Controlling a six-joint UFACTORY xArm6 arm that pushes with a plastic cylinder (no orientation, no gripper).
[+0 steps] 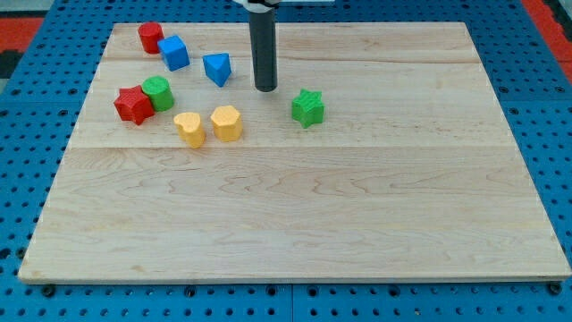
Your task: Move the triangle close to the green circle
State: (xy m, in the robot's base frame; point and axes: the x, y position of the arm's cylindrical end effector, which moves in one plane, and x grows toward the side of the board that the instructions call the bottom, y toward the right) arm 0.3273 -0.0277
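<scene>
In the camera view, my tip (265,88) is resting on the desk (295,224) in its upper middle part; the rod is carrying no fingers, so nothing is being clenched or released, and the tip is touching no block.

The blue triangle (217,68) is sitting just to the view's left of my tip and slightly toward the view's top, apart from it. The green circle (159,92) is lying farther to the view's left, past the triangle and a little toward the view's bottom, touching the red star (134,105).

So tip, triangle and circle are lining up roughly along one leftward line, which I judge is favouring a push toward the view's left and slightly down.

No containers are showing. Also lying about:
- blue cube (174,53)
- red block (150,38)
- two yellow blocks (189,128) (226,122)
- green star (307,107), to the tip's right.
</scene>
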